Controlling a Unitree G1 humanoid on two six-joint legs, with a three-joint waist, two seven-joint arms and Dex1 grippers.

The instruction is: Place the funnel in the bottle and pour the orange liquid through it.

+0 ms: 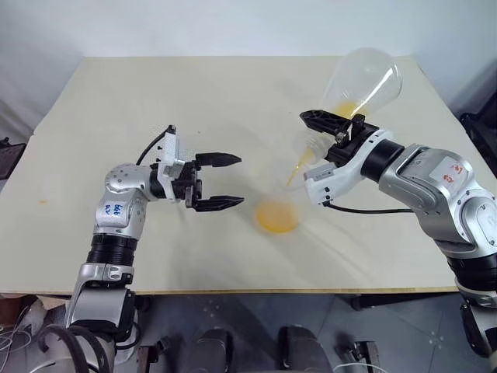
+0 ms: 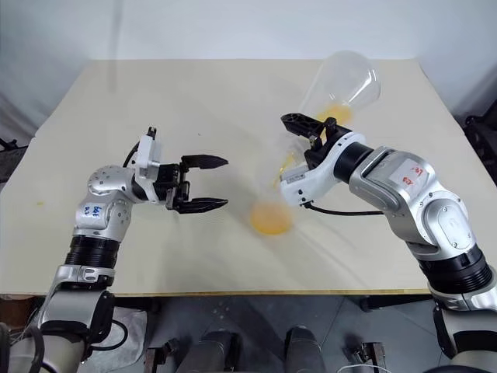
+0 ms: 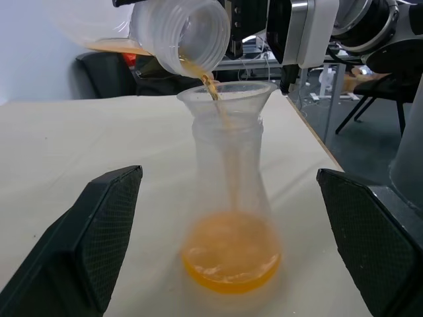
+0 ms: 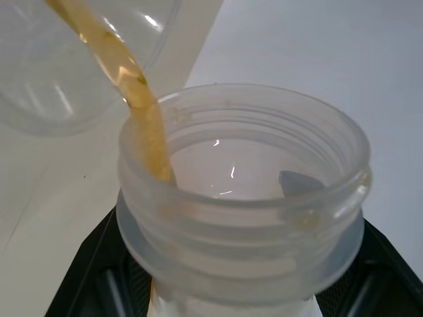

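Observation:
The bottle (image 3: pixel 228 172) stands upright on the table, with the funnel (image 3: pixel 225 94) seated in its mouth. A pool of the orange liquid (image 1: pixel 277 217) lies in the bottle's base. My right gripper (image 1: pixel 321 134) is shut on the neck of a clear conical flask (image 1: pixel 365 76). The flask is tilted mouth-down over the funnel, and a thin orange stream (image 3: pixel 213 89) runs from its threaded mouth (image 4: pixel 241 198) into the funnel. More orange liquid sits inside the flask (image 1: pixel 344 107). My left gripper (image 1: pixel 240 181) is open and level, just left of the bottle, without touching it.
The beige table (image 1: pixel 155 101) has open surface to the left and behind. Its front edge runs close below the arms. A dark object (image 1: pixel 477 132) sits past the table's right edge.

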